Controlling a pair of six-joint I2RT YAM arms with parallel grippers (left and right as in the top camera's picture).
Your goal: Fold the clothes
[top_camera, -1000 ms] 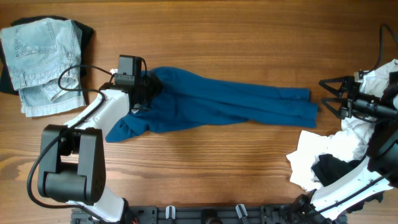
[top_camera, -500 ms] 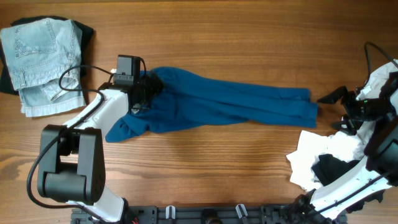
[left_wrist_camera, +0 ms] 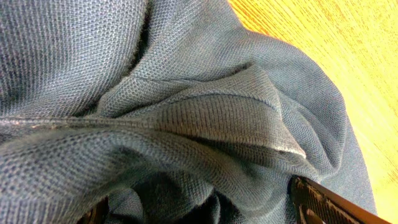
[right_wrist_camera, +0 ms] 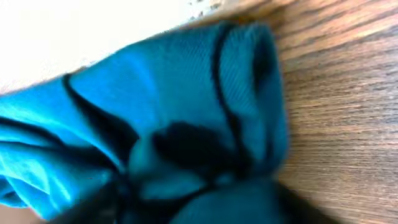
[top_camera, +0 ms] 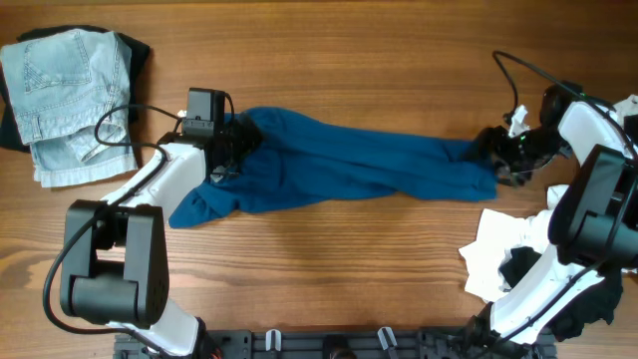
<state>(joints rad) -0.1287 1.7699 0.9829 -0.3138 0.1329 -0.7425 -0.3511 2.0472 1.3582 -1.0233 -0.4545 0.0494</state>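
The clothes' main piece, a dark blue shirt [top_camera: 349,165], lies stretched in a long bunched strip across the middle of the table. My left gripper [top_camera: 237,140] sits on its left end. In the left wrist view its fingers [left_wrist_camera: 323,202] stand wide apart at the lower corners, with folds of the blue shirt [left_wrist_camera: 186,112] bulging between them. My right gripper [top_camera: 490,152] is pressed onto the shirt's right end. The right wrist view is blurred and filled by the shirt's blue folds [right_wrist_camera: 174,99], so its jaws do not show.
Folded pale blue denim [top_camera: 65,100] lies on a black piece [top_camera: 138,48] at the back left. A heap of white cloth [top_camera: 508,239] with a black piece [top_camera: 523,269] in it sits at the front right. More white cloth [top_camera: 626,110] lies at the right edge.
My right arm has swung left from beyond the shirt's end and come down onto its right tip. The left arm and the shirt's left end have not moved.
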